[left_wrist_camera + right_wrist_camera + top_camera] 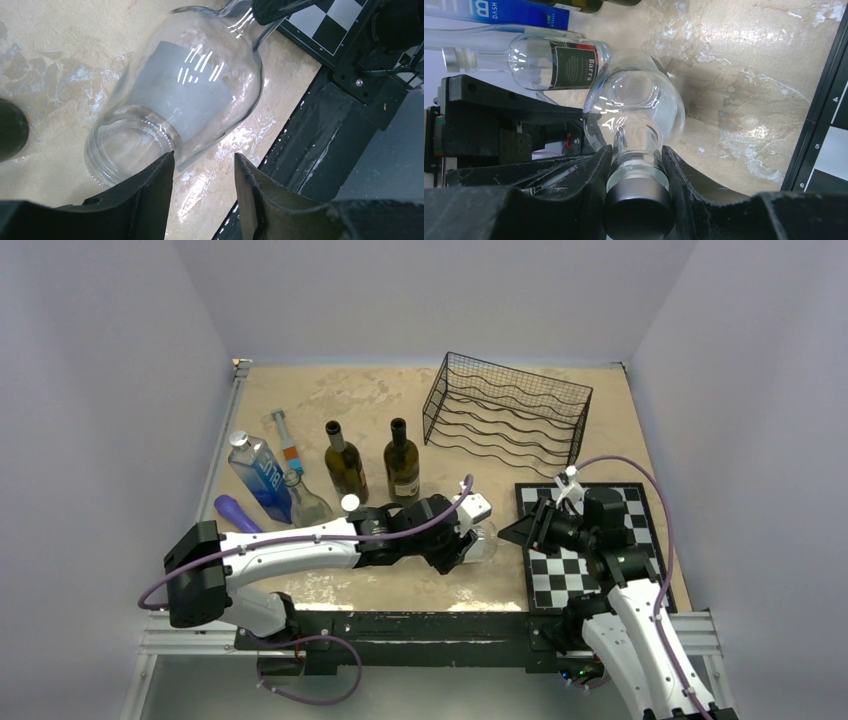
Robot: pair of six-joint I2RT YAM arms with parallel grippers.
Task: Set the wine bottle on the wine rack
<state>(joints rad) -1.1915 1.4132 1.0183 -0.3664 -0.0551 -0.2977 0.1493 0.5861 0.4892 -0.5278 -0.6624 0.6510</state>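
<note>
Wine bottle, clear glass, dark cap: on its side, neck clamped between the fingers of the right gripper, body stretching ahead of it. Left gripper: fingers spread, nothing between them, the bottle's base just beyond one fingertip. Wine rack, black wire: upright, well beyond both grippers, apart from the bottle.

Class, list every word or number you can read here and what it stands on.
"Barra": dark label on a clear bottle.
"4", "5", "6": chessboard edge.
"BL", "DASH": blue bottle.
Dark wine bottles: labels too small.
Wine bottle in the right gripper: grey label, no text shows.
</note>
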